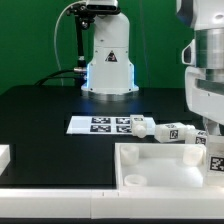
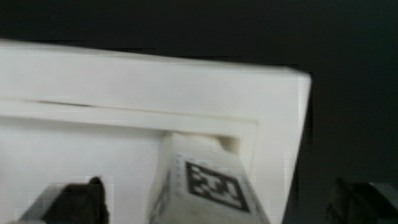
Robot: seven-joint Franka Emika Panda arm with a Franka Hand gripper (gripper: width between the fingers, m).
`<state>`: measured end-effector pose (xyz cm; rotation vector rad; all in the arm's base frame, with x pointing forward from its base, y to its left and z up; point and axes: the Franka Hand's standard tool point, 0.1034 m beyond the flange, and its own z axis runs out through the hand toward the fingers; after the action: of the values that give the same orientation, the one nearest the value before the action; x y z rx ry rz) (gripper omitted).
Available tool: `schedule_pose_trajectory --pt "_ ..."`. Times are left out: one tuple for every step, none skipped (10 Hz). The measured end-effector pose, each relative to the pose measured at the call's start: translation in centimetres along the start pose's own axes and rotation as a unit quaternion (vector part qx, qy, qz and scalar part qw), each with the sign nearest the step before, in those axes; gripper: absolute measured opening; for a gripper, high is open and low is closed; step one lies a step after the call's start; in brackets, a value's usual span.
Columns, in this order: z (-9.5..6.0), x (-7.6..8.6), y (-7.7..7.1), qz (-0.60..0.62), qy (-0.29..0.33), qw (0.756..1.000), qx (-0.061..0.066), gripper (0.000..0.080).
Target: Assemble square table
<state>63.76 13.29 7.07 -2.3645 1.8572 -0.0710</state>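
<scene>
The square table's white top point(image 1: 165, 163), a tray with a raised rim, lies at the front of the exterior view. One of its corners point(image 2: 214, 95) fills the wrist view. A chunky white leg point(image 2: 217, 185) with a black-and-white tag stands at that corner, between my fingers. My gripper point(image 2: 222, 206) is open: both dark fingers point(image 2: 79, 202) stand clear of the leg, with a gap on each side. In the exterior view the gripper point(image 1: 208, 135) hangs over the top's near right corner. Three loose legs point(image 1: 148, 127) point(image 1: 181, 132) lie just behind the top.
The marker board point(image 1: 100, 124) lies flat on the black table, left of the loose legs. The robot's white base point(image 1: 108, 60) stands at the back. A white block point(image 1: 4, 156) shows at the exterior view's left edge. A round socket point(image 1: 133, 181) sits in the top's near corner.
</scene>
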Motion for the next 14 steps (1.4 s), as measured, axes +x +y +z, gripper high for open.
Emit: schedule_pose_trajectory --pt "0.0 0.1 0.0 -0.035 0.000 0.999 0.000 0.0648" --pt "0.0 0.2 0.0 -0.060 0.001 0.998 0.000 0.0648" --pt "0.0 0.3 0.0 -0.101 0.001 0.995 -0.001 0.0648" --pt "-0.1 0.6 0.1 -0.175 0.005 0.985 -0.004 0.0648" --pt "-0.4 1.3 0.0 -0.286 0.012 0.958 -0.007 0.0648" --pt "-0.5 2.0 0.0 -0.368 0.014 0.930 -0.009 0.0648" --pt "-0.5 2.4 0.0 -0.426 0.014 0.905 -0.010 0.0648" --pt "-0.6 2.7 0.0 -0.465 0.014 0.885 -0.010 0.0648" --pt "-0.5 2.8 0.0 -0.481 0.015 0.876 -0.012 0.0648" --pt "-0.5 2.8 0.0 -0.471 0.015 0.882 -0.012 0.0648" --pt "-0.5 2.8 0.1 -0.465 0.015 0.885 -0.012 0.0648" --pt "-0.5 2.8 0.1 -0.449 0.015 0.893 -0.012 0.0518" --pt "-0.4 2.8 0.1 -0.418 0.015 0.908 -0.012 0.0378" --pt "-0.4 2.8 0.1 -0.382 0.015 0.924 -0.011 0.0283"
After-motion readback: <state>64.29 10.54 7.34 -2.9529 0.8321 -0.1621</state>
